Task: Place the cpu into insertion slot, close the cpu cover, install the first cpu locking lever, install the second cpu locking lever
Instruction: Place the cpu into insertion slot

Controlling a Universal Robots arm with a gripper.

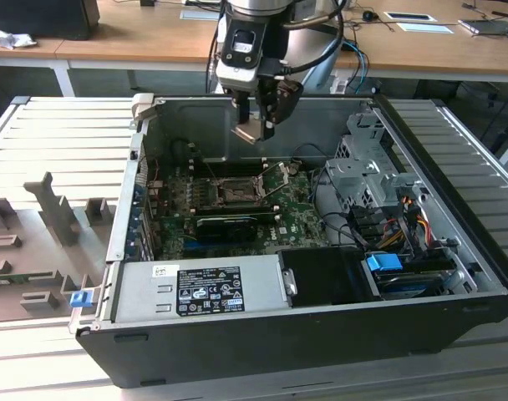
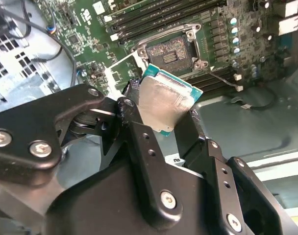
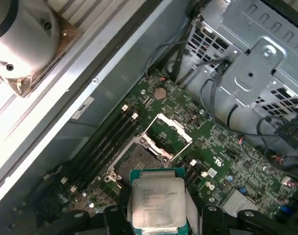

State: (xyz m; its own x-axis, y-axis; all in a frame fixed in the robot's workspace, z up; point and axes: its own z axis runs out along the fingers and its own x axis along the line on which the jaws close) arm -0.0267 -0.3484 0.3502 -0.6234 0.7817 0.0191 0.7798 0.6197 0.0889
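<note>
Tool clenched on the cpu, held above the open insertion slot toward the case's far side, cpu cover raised; coming down skewed or off-centre could damage the slot.
</note>
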